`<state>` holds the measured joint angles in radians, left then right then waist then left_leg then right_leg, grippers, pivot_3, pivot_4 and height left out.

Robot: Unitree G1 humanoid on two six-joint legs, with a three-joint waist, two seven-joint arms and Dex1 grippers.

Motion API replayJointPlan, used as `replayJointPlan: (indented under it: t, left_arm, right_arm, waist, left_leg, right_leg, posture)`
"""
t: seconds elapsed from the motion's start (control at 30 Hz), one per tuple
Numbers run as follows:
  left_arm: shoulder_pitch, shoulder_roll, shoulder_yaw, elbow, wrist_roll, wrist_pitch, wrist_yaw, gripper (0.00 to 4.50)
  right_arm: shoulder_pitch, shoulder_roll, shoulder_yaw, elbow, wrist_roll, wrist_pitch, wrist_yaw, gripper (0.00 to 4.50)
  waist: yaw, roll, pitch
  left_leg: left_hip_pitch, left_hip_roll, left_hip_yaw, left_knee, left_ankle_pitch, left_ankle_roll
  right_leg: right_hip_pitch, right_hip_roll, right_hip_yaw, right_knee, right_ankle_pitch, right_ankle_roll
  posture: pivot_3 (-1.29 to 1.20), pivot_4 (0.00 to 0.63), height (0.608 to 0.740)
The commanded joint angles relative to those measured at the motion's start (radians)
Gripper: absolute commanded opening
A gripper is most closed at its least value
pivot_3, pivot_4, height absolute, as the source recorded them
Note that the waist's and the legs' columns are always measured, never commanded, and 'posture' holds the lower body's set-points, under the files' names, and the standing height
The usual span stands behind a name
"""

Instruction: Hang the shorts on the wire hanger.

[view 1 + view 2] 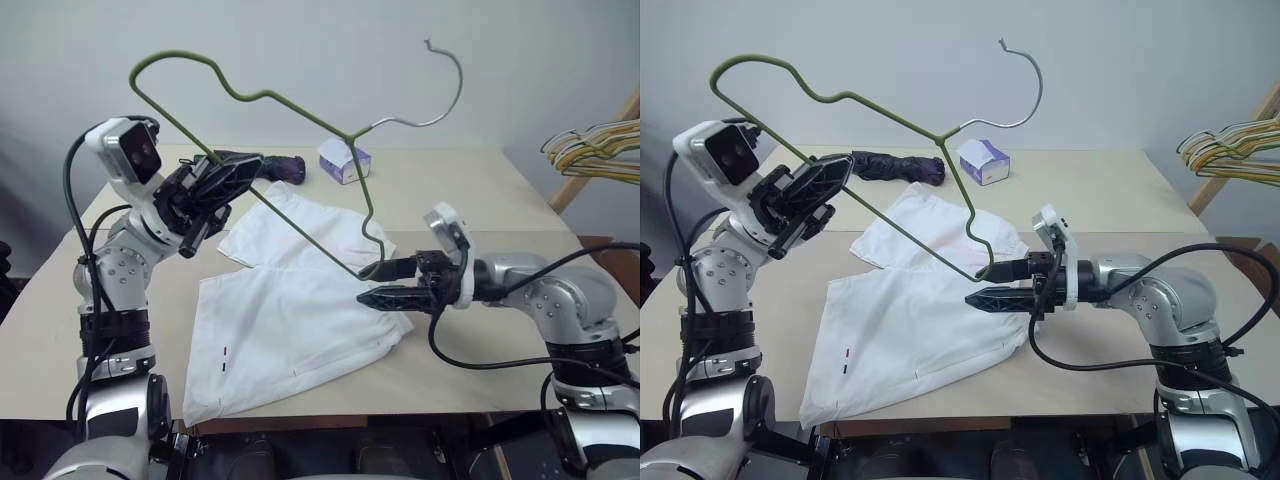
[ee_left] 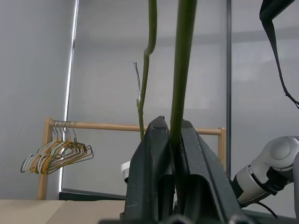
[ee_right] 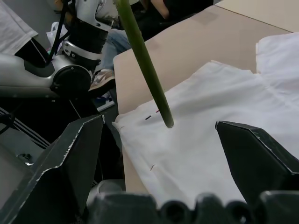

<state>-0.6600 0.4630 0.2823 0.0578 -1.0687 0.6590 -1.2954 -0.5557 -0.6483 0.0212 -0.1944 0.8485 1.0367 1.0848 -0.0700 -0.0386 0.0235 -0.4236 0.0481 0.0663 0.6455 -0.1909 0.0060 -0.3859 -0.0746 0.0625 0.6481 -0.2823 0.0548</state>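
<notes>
Gripping the wire hanger point(image 1: 300, 110) in our clenched left gripper point(image 1: 225, 172), we are holding it raised above the shorts point(image 1: 300, 300), which are lying flat on the table point(image 1: 480, 190). Our right gripper point(image 1: 392, 283) is gaping wide at the hanger's four o'clock end, just over the cloth.

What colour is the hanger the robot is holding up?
The wire hanger is olive green along its body, with a bare grey metal hook; the left eye view shows this best.
</notes>
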Motion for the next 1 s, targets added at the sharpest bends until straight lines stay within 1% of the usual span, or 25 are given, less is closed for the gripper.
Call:
replayJointPlan:
  t: [0.03,0.07,0.17,0.2,0.23,0.33,0.37,0.5,0.57,0.7,0.77,0.8,0.87,1.0]
  left_arm:
    - [-0.004,-0.004,0.011,-0.023,-0.015,0.000,0.008,0.00]
    - [-0.004,-0.005,0.012,-0.023,-0.016,0.000,0.011,0.00]
    - [0.005,-0.009,0.010,-0.035,-0.010,-0.008,0.016,0.00]
    - [0.008,-0.010,0.008,-0.036,-0.007,-0.011,0.016,0.00]
    - [0.011,-0.012,0.007,-0.038,-0.005,-0.014,0.015,0.00]
    - [0.015,-0.025,0.010,-0.039,-0.006,-0.022,0.020,0.00]
    - [0.017,-0.027,0.008,-0.039,-0.004,-0.022,0.019,0.00]
    - [0.029,-0.031,-0.004,-0.042,0.009,-0.023,0.014,0.00]
    - [0.033,-0.028,-0.008,-0.039,0.012,-0.017,0.013,0.00]
    - [0.040,-0.027,-0.019,-0.029,0.030,-0.018,0.019,0.00]
    - [0.045,-0.026,-0.043,-0.028,0.077,-0.029,0.051,0.52]
    - [0.048,-0.025,-0.055,-0.030,0.095,-0.034,0.055,0.69]
    - [0.052,-0.027,-0.069,-0.031,0.125,-0.042,0.075,1.35]
    - [0.066,-0.007,-0.113,-0.001,0.244,-0.063,0.163,2.61]
  right_arm:
    - [-0.046,0.005,-0.009,-0.034,0.029,-0.004,0.009,4.49]
    - [-0.052,0.005,-0.005,-0.034,0.026,-0.002,0.009,4.49]
    - [-0.063,0.005,0.005,-0.030,0.019,-0.006,0.017,3.94]
    - [-0.065,0.003,0.009,-0.030,0.017,-0.006,0.021,3.57]
    - [-0.067,-0.001,0.016,-0.031,0.012,-0.008,0.025,3.32]
    - [-0.068,-0.008,0.036,-0.038,-0.009,-0.022,0.032,2.17]
    - [-0.071,-0.005,0.037,-0.034,-0.009,-0.023,0.031,1.94]
    - [-0.081,0.002,0.034,-0.014,-0.022,-0.031,0.022,0.56]
    - [-0.082,0.004,0.029,-0.008,-0.026,-0.031,0.020,0.01]
    - [-0.079,0.009,0.019,-0.006,-0.021,-0.030,0.018,0.01]
    - [-0.075,0.012,0.011,-0.008,-0.016,-0.028,0.011,0.00]
    - [-0.073,0.016,0.006,-0.010,-0.013,-0.026,0.003,0.00]
    - [-0.070,0.022,-0.004,-0.012,-0.006,-0.023,-0.010,0.00]
    - [-0.064,0.055,-0.087,0.011,0.048,0.003,-0.084,0.00]
  waist:
    - [0.000,0.000,0.000]
    - [0.000,0.000,0.000]
    - [0.001,0.000,0.000]
    - [0.001,0.000,0.000]
    - [0.001,0.000,0.000]
    - [0.001,0.000,0.000]
    - [0.001,0.000,0.000]
    - [0.001,0.000,0.000]
    - [0.000,0.000,0.000]
    - [0.000,0.000,0.000]
    - [0.001,0.000,0.000]
    - [0.001,0.000,0.000]
    - [0.004,0.000,0.000]
    - [0.003,0.000,0.000]
  left_leg:
    - [0.000,0.000,0.000,0.000,0.000,0.000]
    - [0.000,0.000,0.000,0.000,0.000,0.000]
    - [0.000,0.000,0.000,0.000,0.000,0.000]
    - [0.000,0.000,0.000,0.000,0.000,0.000]
    - [0.000,0.000,0.000,0.000,0.000,0.000]
    - [0.000,0.000,0.000,0.000,0.000,0.000]
    - [0.000,0.000,0.000,0.000,0.000,0.000]
    - [0.000,0.000,0.000,0.000,0.000,0.000]
    - [0.000,0.000,0.000,0.000,0.000,0.000]
    - [0.000,0.000,0.000,0.000,0.000,0.000]
    - [0.000,0.000,0.000,0.000,0.000,0.000]
    - [0.000,0.000,0.000,0.000,0.000,0.000]
    - [0.000,0.000,0.000,0.000,0.000,0.000]
    - [0.000,0.000,0.000,0.000,0.000,0.000]
  right_leg:
    - [0.000,0.000,0.000,0.000,0.000,0.000]
    - [0.000,0.000,0.000,0.000,0.000,0.000]
    - [0.000,0.000,0.000,0.000,0.000,0.000]
    - [0.000,0.000,0.000,0.000,0.000,0.000]
    - [0.000,0.000,0.000,0.000,0.000,0.000]
    - [0.000,0.000,0.000,0.000,0.000,0.000]
    - [0.000,0.000,0.000,0.000,0.000,0.000]
    - [0.000,0.000,0.000,0.000,0.000,0.000]
    - [0.000,0.000,0.000,0.000,0.000,0.000]
    - [0.000,0.000,0.000,0.000,0.000,0.000]
    - [0.000,0.000,0.000,0.000,0.000,0.000]
    - [0.000,0.000,0.000,0.000,0.000,0.000]
    - [0.000,0.000,0.000,0.000,0.000,0.000]
    - [0.000,0.000,0.000,0.000,0.000,0.000]
  posture:
    - [-0.07,0.000,0.740]
    - [-0.07,0.000,0.740]
    - [-0.06,0.000,0.740]
    - [-0.06,0.000,0.740]
    - [-0.06,0.000,0.740]
    - [-0.06,0.000,0.740]
    - [-0.06,0.000,0.740]
    - [-0.06,0.000,0.740]
    - [-0.06,0.000,0.740]
    - [-0.06,0.000,0.740]
    - [-0.06,0.000,0.740]
    - [-0.06,0.000,0.740]
    - [-0.06,0.000,0.740]
    - [-0.06,0.000,0.740]
